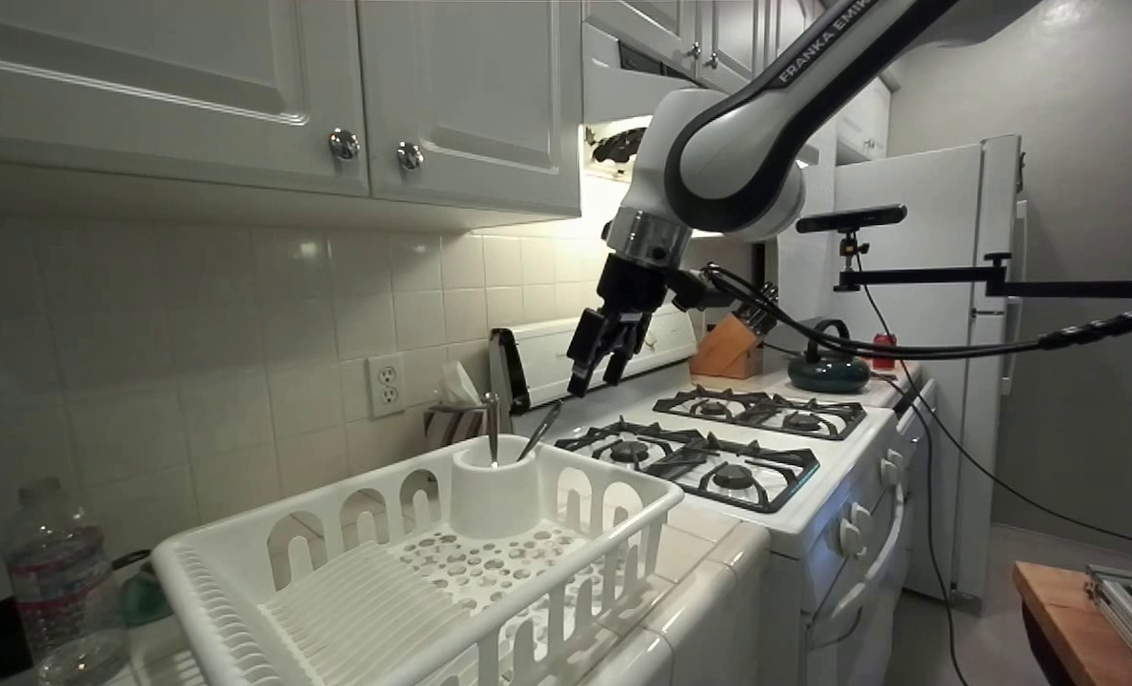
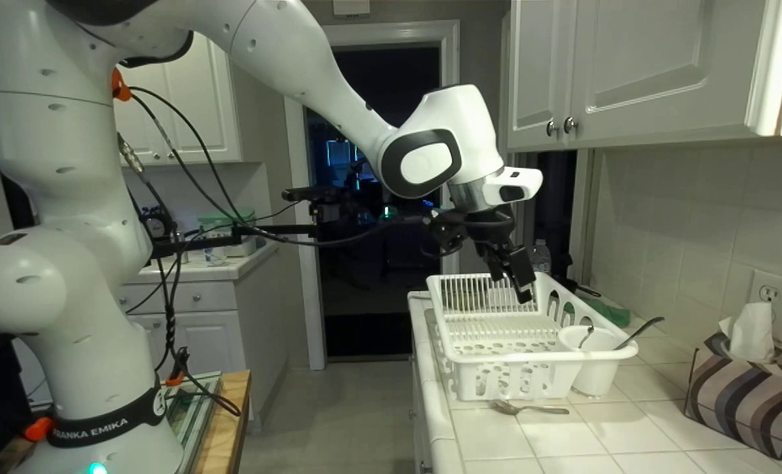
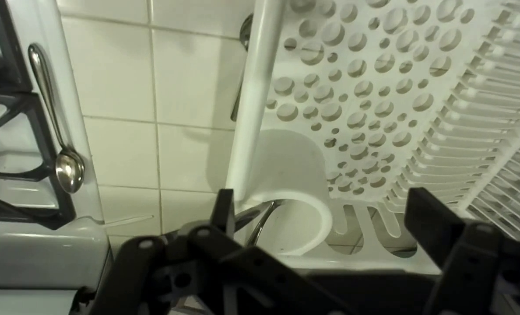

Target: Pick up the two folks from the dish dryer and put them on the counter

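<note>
Forks (image 1: 539, 432), if that is what the two slim utensils are (neither shows clearly enough to swear to it), stand in the cup (image 1: 495, 500) at the lower centre of an exterior view, not yet lifted, so I take the step in hand to be the approach to the first. The counter (image 2: 496, 444), lower right in an exterior view, is where both should end up. On it sits the dish rack (image 2: 529, 358), a white basket with a pierced floor, a ribbed plate section and the cup in one corner. A tissue box (image 2: 740, 401) stands at the right edge in an exterior view, a white tissue (image 2: 750, 332) poking from its top. The gripper (image 3: 323, 214) hangs higher than the rack, apart from it and from the cup, its jaws spread wide and holding nothing; in the wrist view the cup's mouth shows low in the centre, nearer the jaw at the left. The next move, I judge, calls for centring over one handle, lowering, and pinching it without catching the rim or the neighbouring piece. A loose utensil (image 2: 529, 409), fork or spoon I cannot tell, lies on the counter just beside the rack. At the left of the wrist view, a spoon (image 3: 55, 113) rests on the edge of the stove (image 3: 74, 124).
</note>
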`<state>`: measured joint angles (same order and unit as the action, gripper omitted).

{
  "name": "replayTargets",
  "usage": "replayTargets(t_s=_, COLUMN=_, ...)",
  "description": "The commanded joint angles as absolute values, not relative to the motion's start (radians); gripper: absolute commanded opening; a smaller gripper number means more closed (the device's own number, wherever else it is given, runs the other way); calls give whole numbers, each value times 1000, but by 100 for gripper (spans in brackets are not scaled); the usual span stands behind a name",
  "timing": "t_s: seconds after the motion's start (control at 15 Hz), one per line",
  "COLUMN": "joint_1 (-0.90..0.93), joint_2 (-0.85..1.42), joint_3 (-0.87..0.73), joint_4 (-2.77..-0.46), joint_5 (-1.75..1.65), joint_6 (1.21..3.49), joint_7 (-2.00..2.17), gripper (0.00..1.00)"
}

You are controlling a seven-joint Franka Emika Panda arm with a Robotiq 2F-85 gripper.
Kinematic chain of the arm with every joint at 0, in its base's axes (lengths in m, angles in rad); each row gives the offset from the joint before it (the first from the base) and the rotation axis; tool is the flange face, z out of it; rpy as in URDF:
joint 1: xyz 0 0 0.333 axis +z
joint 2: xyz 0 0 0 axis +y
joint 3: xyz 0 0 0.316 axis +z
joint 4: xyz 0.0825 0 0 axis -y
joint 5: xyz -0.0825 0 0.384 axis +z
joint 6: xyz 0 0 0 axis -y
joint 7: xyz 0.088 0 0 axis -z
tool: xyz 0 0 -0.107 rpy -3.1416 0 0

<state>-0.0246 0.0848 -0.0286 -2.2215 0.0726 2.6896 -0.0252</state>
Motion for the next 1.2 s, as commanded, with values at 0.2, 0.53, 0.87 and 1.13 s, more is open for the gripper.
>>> replayTargets(t_s=0.2, joint_1=-103, joint_2=216, joint_3=-26, joint_4=-2089, joint_5=118, joint_6=2713, joint_7=-267, gripper=100)
replayTargets(t_s=0.53, joint_1=-131, joint_2=239, joint_3=-21, joint_4=-2075, joint_5=106, joint_6=2710, joint_7=-304, gripper=100)
replayTargets(t_s=0.87, joint_1=-137, joint_2=271, joint_3=-10, joint_4=-2050, joint_5=109, joint_6=2719, joint_7=-326, gripper=100)
replayTargets(t_s=1.13, joint_1=-148, joint_2=315, joint_3=15, joint_4=-2028, joint_5=127, joint_6=2727, joint_7=-369, gripper=100)
